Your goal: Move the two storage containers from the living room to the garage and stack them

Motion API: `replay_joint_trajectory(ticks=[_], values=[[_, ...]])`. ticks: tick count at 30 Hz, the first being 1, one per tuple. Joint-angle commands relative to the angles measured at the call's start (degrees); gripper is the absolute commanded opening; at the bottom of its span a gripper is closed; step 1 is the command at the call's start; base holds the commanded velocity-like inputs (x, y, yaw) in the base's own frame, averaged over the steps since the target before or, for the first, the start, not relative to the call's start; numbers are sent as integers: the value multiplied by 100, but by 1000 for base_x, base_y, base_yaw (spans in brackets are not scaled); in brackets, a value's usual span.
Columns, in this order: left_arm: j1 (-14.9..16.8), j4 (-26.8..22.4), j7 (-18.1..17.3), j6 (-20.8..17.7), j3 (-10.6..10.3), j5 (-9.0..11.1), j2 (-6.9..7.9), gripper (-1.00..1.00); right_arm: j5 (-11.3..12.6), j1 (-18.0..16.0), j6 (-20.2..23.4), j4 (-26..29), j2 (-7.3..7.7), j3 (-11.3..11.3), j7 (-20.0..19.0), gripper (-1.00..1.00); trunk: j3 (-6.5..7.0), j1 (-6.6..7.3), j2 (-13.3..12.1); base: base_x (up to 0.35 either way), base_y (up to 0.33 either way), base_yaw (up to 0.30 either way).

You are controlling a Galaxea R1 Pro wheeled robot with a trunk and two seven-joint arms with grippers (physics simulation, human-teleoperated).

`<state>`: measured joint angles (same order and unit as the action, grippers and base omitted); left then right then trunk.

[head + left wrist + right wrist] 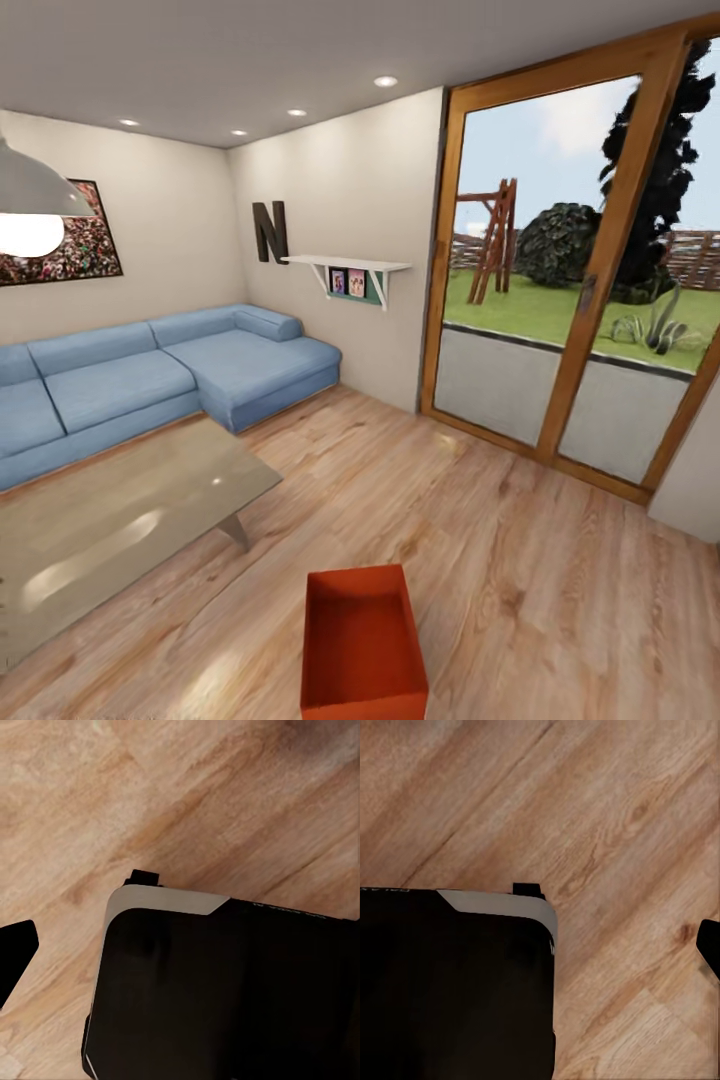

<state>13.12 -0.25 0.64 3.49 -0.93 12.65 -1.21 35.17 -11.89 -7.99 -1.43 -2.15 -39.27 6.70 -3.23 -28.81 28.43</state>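
One bin [362, 640] is seen standing upright on the living-room plank floor [520, 560], just ahead of the robot, beside the glass table [120, 520]. It is judged to be awaiting pickup; nothing touches it. It is orange-red, rectangular, open-topped and empty. The robot's dark base [225, 990] is seen from both wrist cameras above bare planks. Gripper opening cannot be told for either arm; nothing is seen held.

My head view cuts the storage container [363, 645] at its bottom edge, sofa [150, 375] cropped left, shelf photos [347, 282] too small to read.
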Motion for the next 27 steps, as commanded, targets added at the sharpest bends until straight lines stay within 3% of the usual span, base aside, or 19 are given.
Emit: replay_joint_trajectory(ticks=[1,14,22,27], values=[[7,7,7,20,-13,35,-2,100,42,-6,-27,-15,-4,-45,6,100,-11,-5,10,201,0,274],[7,7,7,22,-13,35,-2,100,48,-6,-28,-15,1,-45,6,100,-11,-5,10,191,0,250],[7,7,7,26,-13,35,-3,100,68,-6,-27,-15,17,-42,6,100,-11,-5,10,168,0,26],[7,7,7,27,-13,35,-5,100,91,-6,-27,-15,15,-37,-5,100,-11,-5,10,27,0,-193]])
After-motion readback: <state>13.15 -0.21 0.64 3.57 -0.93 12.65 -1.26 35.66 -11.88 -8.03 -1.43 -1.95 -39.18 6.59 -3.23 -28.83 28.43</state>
